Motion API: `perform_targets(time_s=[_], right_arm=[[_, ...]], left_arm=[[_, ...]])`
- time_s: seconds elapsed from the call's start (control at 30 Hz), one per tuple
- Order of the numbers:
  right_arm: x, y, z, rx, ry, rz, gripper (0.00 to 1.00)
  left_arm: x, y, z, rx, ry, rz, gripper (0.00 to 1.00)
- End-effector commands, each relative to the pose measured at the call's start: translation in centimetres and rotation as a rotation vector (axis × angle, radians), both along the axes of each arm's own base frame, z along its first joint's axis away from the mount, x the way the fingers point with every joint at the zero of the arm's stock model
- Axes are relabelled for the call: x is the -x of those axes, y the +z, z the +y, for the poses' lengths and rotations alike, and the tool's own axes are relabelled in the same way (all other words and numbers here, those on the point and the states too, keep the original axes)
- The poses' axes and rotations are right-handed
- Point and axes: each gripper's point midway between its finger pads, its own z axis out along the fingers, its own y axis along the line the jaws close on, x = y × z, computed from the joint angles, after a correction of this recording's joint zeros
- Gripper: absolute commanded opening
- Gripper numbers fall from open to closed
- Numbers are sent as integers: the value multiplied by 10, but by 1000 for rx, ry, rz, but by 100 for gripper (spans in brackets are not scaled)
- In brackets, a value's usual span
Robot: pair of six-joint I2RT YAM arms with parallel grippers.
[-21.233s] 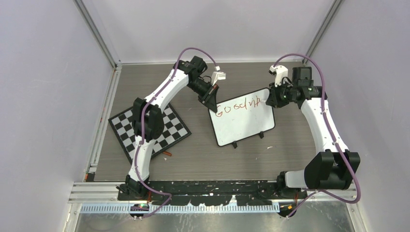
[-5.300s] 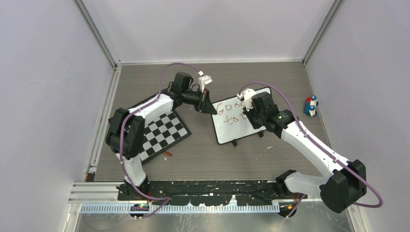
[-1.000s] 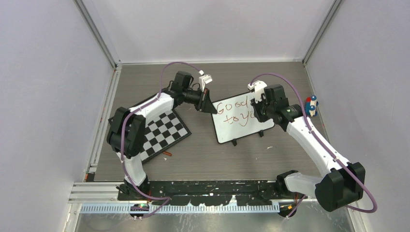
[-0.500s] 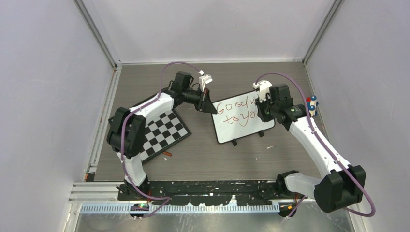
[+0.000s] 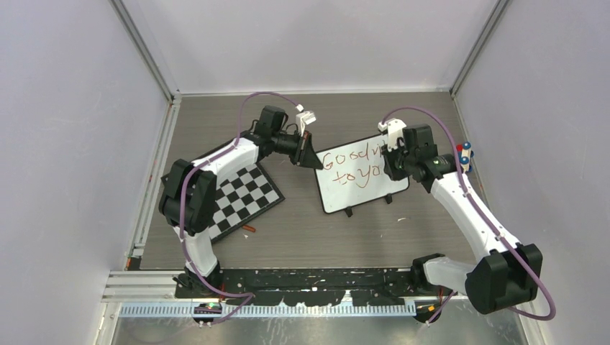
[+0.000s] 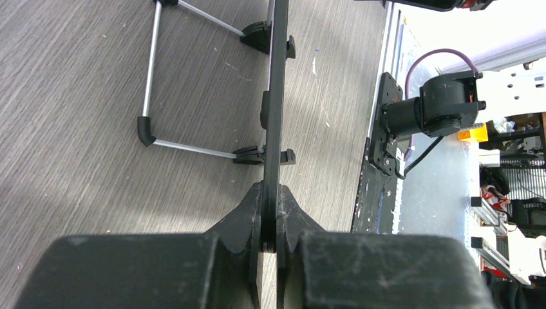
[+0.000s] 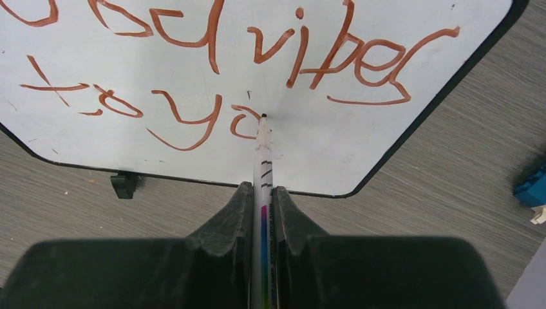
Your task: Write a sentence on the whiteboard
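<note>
The whiteboard (image 5: 360, 188) stands on the table with red-brown writing (image 5: 350, 164). In the right wrist view the sentence (image 7: 212, 77) reads "Good vibes" over "to yo". My right gripper (image 7: 262, 193) is shut on a white marker (image 7: 263, 161) whose tip touches the whiteboard (image 7: 386, 32) at that last letter. My left gripper (image 5: 311, 159) is shut on the board's left edge; in the left wrist view the gripper (image 6: 271, 212) clamps the thin black frame (image 6: 277, 96) edge-on.
A black-and-white checkerboard (image 5: 241, 201) lies left of the board. A small blue, red and white object (image 5: 462, 155) sits by the right wall, partly seen in the right wrist view (image 7: 531, 190). A small orange scrap (image 5: 249, 229) lies near the checkerboard.
My right gripper has moved the marker down to the second line, and the writing has grown to include "to yo". The left gripper has turned in place.
</note>
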Motion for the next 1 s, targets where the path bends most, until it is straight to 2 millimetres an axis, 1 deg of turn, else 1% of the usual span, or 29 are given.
perform_targets(time_s=[0.0,0.17,0.33,0.37,0.43,0.6,0.63,0.73,0.87,0.97], right_arm=[[-21,12,4,-13,-1,-63,0],[-29,9,-6,35,-43,-78,0],[-25,4,-10,47,-54,-71,0],[-25,2,-16,69,-76,-72,0],[-23,0,-19,80,-84,-69,0],[-15,-8,-16,71,-63,-39,0],[-12,-12,-12,55,-41,-22,0],[-9,-19,-8,51,-18,-3,0],[-11,-15,-9,60,-12,-11,0],[-17,-6,-14,82,-26,-43,0]], left_arm=[[-8,4,-1,-11,19,-23,0],[-8,1,0,-15,19,-20,0],[-8,0,0,-17,19,-17,0],[-8,0,0,-17,19,-18,0],[-8,0,0,-16,19,-17,0],[-8,0,0,-17,20,-17,0],[-8,0,0,-17,19,-16,0],[-9,-1,0,-18,22,-17,0],[-8,-1,0,-17,20,-16,0],[-8,-1,0,-18,21,-15,0]])
